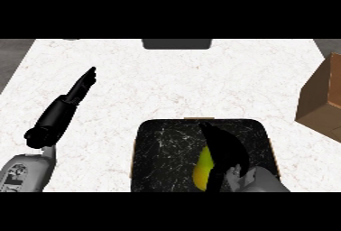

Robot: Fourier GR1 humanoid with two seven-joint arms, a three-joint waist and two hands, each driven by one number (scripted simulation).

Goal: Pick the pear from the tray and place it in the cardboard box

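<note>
Spanning the scene, the white worktop (186,76) carries a black tray (160,153) at its near edge and a cardboard box (323,99) far right. On the tray, the right hand (226,151) lies over the pear (204,169), fingers curved, touching its right side. The left hand (78,90) rests open at left.

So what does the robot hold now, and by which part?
The right hand lies over the pear on the tray; whether it grips cannot be told. The left hand holds nothing.

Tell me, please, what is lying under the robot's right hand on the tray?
A yellow-green pear shows beside the right hand, on the dark tray. The hand covers its right part, so its full shape is hidden.
</note>
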